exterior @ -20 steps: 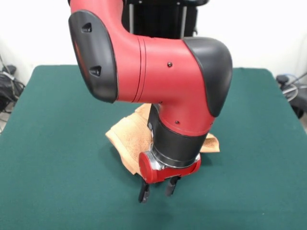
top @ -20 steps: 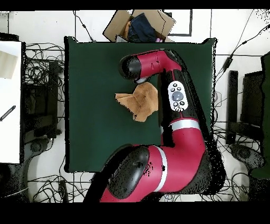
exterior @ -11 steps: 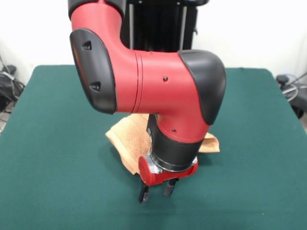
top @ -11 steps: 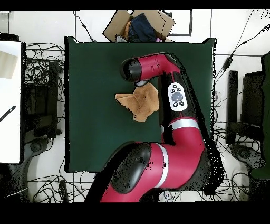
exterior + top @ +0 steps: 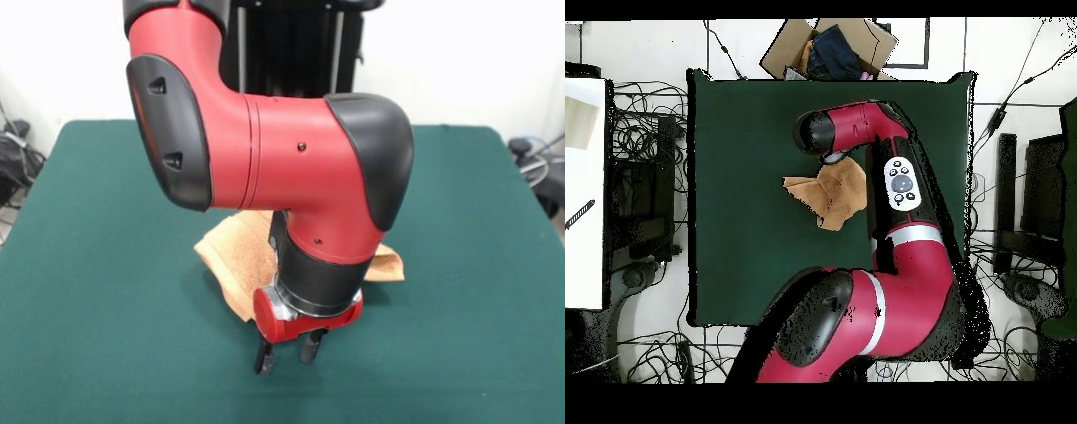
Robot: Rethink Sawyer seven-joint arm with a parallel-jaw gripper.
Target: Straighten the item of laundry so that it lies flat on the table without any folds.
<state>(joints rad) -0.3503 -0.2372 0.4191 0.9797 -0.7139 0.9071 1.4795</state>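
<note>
The arm has barely sunk since a second ago. On the green counter (image 5: 106, 265) the crumpled towel (image 5: 243, 256) lies mid-scene; the claw (image 5: 287, 352), prongs fully apart and empty, hangs just near of it, approaching; next, pinch an edge

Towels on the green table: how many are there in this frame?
1. A single peach-orange towel lies crumpled near the middle of the table, partly under the robot arm. The arm hides some of the table, so more cloth could be concealed.
</note>
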